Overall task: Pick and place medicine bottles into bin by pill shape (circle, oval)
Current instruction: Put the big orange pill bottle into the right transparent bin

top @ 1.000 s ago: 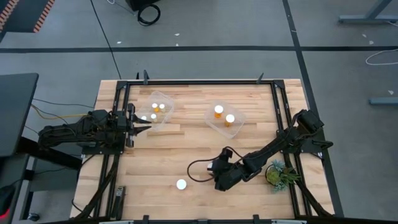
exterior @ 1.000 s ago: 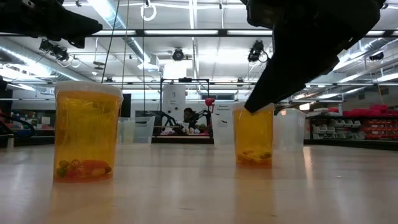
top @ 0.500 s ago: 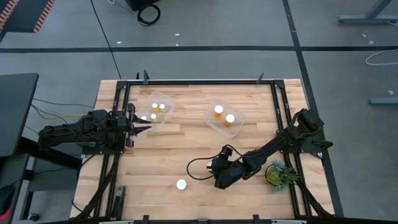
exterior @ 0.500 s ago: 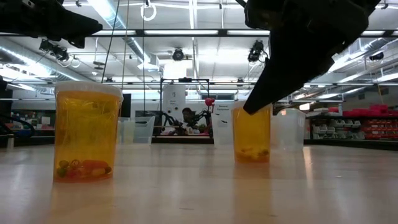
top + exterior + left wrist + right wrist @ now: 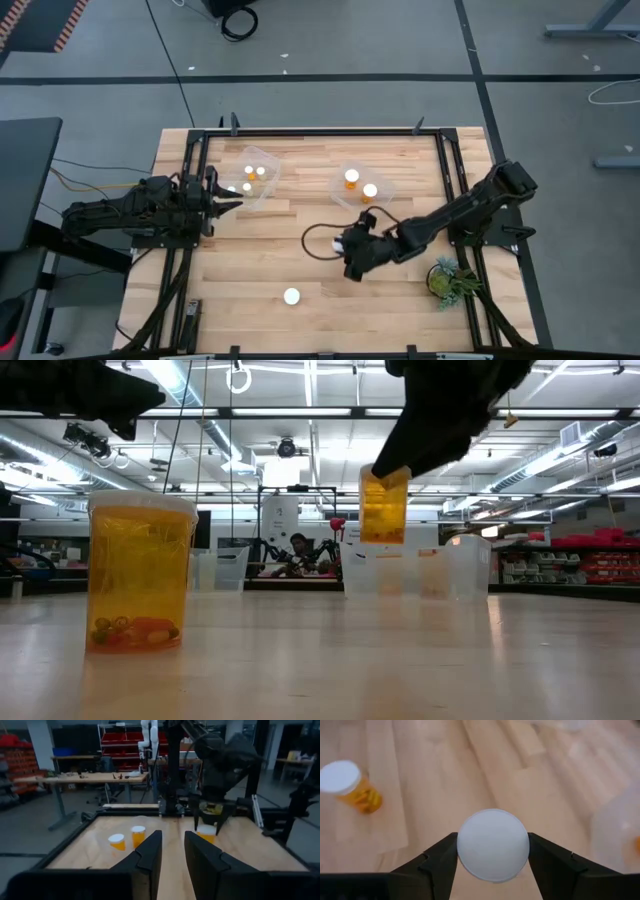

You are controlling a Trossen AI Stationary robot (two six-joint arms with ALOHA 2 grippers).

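My right gripper (image 5: 350,252) is shut on an orange pill bottle with a white cap (image 5: 493,845), held above the table's middle; the low view shows the bottle (image 5: 384,506) in the air. Another bottle (image 5: 291,296) stands on its base near the front edge and also shows in the low view (image 5: 140,572). A clear bin (image 5: 266,158) at the far left holds capped bottles. A second clear bin (image 5: 384,196) just beyond my right gripper, toward the table's far edge, holds two bottles. My left gripper (image 5: 236,206) is open and empty beside the left bin. My right gripper pinches the bottle at its cap end between its two fingers, one on each side of the round white cap (image 5: 465,845). The fingers come from above, pointing down. The bottle hangs below them, nearly upright, its base (image 5: 382,536) clear of the table.
A small green potted plant (image 5: 447,279) stands at the table's front right. A black frame (image 5: 320,131) runs around the wooden top. A black cable (image 5: 312,240) loops beside my right gripper. There is bare wood between the two bins and in front of them.
My right gripper has risen and gone toward the table's far edge, nearer the right bin, still shut on the bottle. The bottle, which stood on the table a second ago, is now lifted clear of it.
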